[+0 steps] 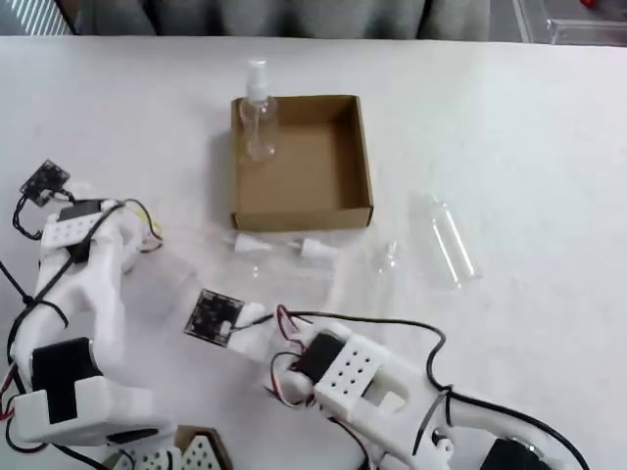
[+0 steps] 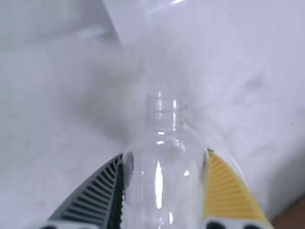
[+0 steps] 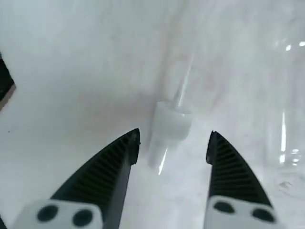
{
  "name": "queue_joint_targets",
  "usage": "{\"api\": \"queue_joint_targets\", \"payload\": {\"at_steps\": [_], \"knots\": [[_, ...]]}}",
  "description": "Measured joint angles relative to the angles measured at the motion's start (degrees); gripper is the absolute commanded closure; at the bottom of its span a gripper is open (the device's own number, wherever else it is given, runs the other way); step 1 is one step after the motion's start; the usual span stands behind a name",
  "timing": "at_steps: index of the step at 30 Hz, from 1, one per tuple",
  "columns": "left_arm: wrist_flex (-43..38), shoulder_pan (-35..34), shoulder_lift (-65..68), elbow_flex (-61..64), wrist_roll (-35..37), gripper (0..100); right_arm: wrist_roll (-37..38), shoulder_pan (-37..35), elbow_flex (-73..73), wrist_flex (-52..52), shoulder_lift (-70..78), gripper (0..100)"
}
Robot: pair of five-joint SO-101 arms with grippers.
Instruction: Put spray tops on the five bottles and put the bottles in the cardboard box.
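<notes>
- Left wrist view: the left gripper [image 2: 165, 158] has its grey finger [image 2: 100, 195] and yellow finger [image 2: 226, 191] pressed against the two sides of a clear uncapped bottle [image 2: 162, 176], gripping it by the body. The bottle's open threaded neck points away from the gripper, over the white table [image 2: 57, 119].
- In the right wrist view the right gripper [image 3: 174, 135] hangs with its two dark ribbed fingers [image 3: 112, 171] spread wide and touching nothing.
- A white spray top [image 3: 167, 125] lies on the table between those fingertips, with its thin dip tube pointing away from the gripper.
- Part of another clear bottle [image 3: 286, 138] lies just beside it.
- In the high view the left arm [image 1: 83, 294] sits at the table's left side, and the right arm [image 1: 362, 377] lies across the near edge.
- Two loose spray tops [image 1: 250, 245] [image 1: 315, 249] lie on the table just in front of the cardboard box [image 1: 362, 157].
- Two clear bottles lie to their right: a near bottle [image 1: 384, 269] and a far bottle [image 1: 449, 240].
- One capped bottle [image 1: 259, 122] is in the box's far left corner, its spray top reaching past the far wall.
</notes>
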Motion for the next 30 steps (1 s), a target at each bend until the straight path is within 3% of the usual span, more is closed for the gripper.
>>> {"api": "queue_joint_targets", "payload": {"at_steps": [9, 15, 19, 24, 30], "knots": [[0.00, 0.00, 0.00, 0.00, 0.00, 98, 0.00, 0.09, 0.00, -4.13, 7.12, 80.0], [0.00, 0.00, 0.00, 0.00, -0.18, 98, 0.00, 0.53, -0.70, -4.84, 9.76, 99.3], [0.00, 0.00, 0.00, 0.00, -1.05, 98, -0.18, 4.92, -0.79, -4.04, 8.18, 98.3], [0.00, 0.00, 0.00, 0.00, -1.58, 98, 2.02, 11.87, -5.89, 10.55, 1.05, 98.3], [0.00, 0.00, 0.00, 0.00, -1.58, 98, 18.37, 27.78, -17.58, 38.24, -7.03, 98.3]]}}
